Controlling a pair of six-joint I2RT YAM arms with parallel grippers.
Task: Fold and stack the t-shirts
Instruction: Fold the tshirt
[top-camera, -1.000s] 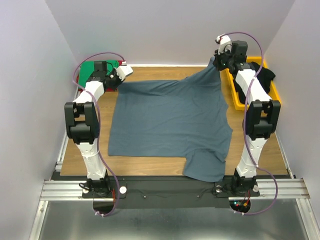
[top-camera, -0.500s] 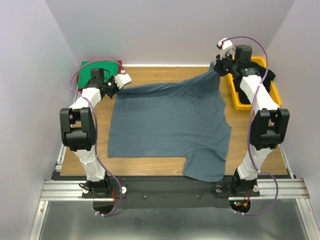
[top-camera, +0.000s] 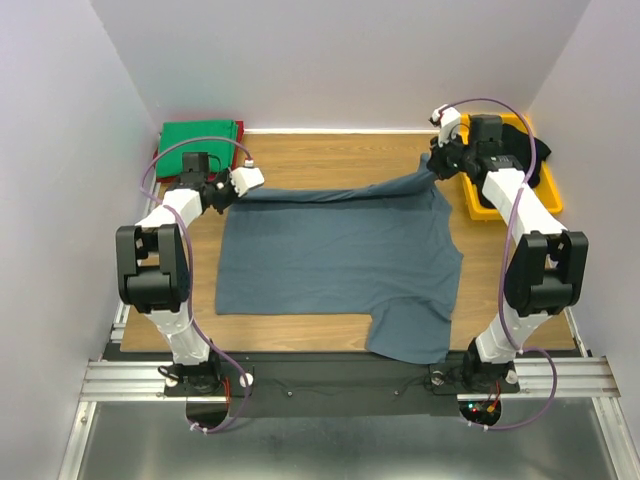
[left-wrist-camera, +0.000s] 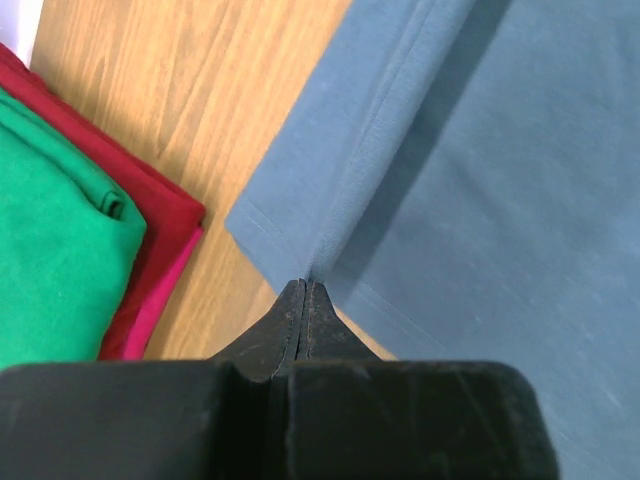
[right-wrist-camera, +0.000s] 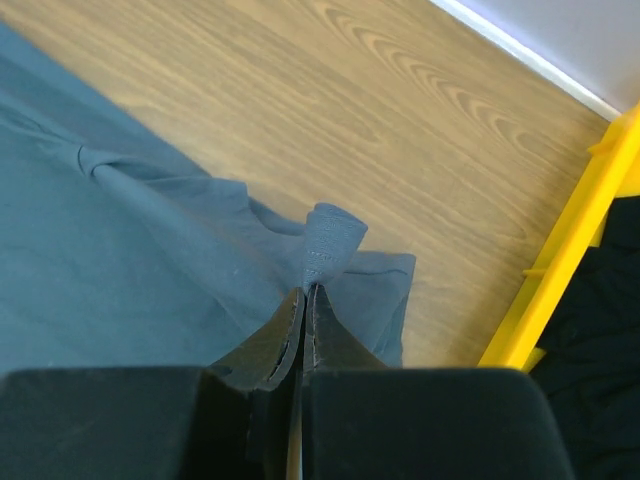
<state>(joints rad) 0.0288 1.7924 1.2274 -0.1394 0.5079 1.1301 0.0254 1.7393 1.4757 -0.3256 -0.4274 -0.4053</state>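
A slate blue-grey t-shirt (top-camera: 340, 265) lies spread on the wooden table, its far edge lifted and doubled toward me. My left gripper (top-camera: 237, 184) is shut on its far left corner (left-wrist-camera: 300, 262). My right gripper (top-camera: 437, 166) is shut on its far right corner (right-wrist-camera: 330, 240). A folded green t-shirt (top-camera: 198, 134) lies on a folded red one (left-wrist-camera: 150, 235) at the far left corner. Black t-shirts (top-camera: 525, 155) lie in the yellow bin.
The yellow plastic bin (top-camera: 476, 200) stands at the far right, close beside my right gripper; its rim (right-wrist-camera: 560, 260) shows in the right wrist view. White walls close in the table at the back and sides. One shirt sleeve (top-camera: 412, 335) hangs over the table's near edge.
Both grippers have moved toward me and lower with the shirt's far edge, which now lies folded over nearer the table. The left gripper has drawn away from the green shirt.
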